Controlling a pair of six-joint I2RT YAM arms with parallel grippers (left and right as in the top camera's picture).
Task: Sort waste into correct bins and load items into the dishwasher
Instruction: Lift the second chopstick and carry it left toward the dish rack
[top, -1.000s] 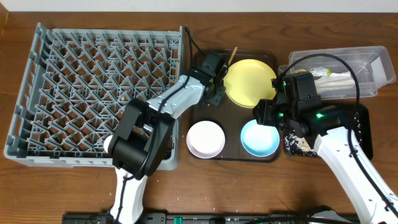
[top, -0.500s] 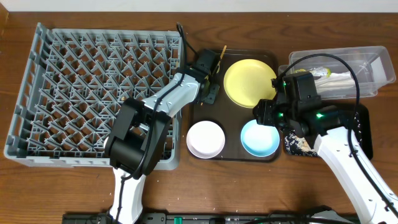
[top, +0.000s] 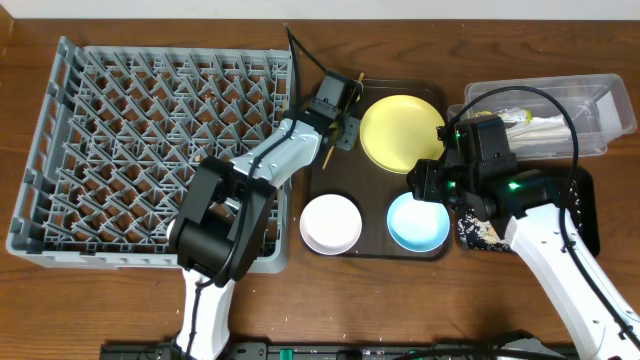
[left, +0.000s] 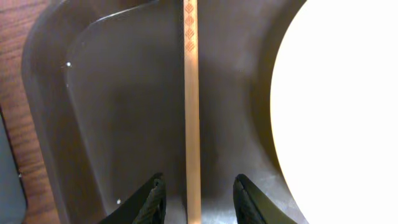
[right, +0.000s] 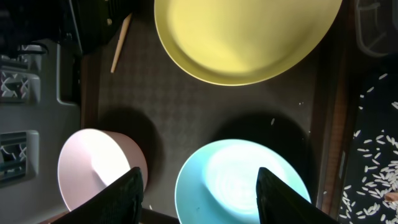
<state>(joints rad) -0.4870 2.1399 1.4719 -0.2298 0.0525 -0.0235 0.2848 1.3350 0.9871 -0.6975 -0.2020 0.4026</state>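
Since a moment ago the left gripper has drawn away from the yellow plate toward the far left corner of the dark brown tray. The wooden chopstick has swung with it and now lies more steeply slanted, one end poking past the tray's far edge. The plate, the white bowl and the light blue bowl have not shifted, and the right arm sits just as it did.

From the left wrist the chopstick runs straight up between the two fingers. A strip of tray shows on either side of it, so the visible tips do not touch it. Whether they pinch it lower down, out of view, I cannot tell.

The right gripper hangs over the near half of the tray with its fingers spread wide and nothing between them, both by the gap between the yellow plate and the blue bowl.

The grey dish rack fills the left end of the bench. The clear tub stands at the far right corner, and the black tray lies near the right edge with rice crumbs scattered in it.
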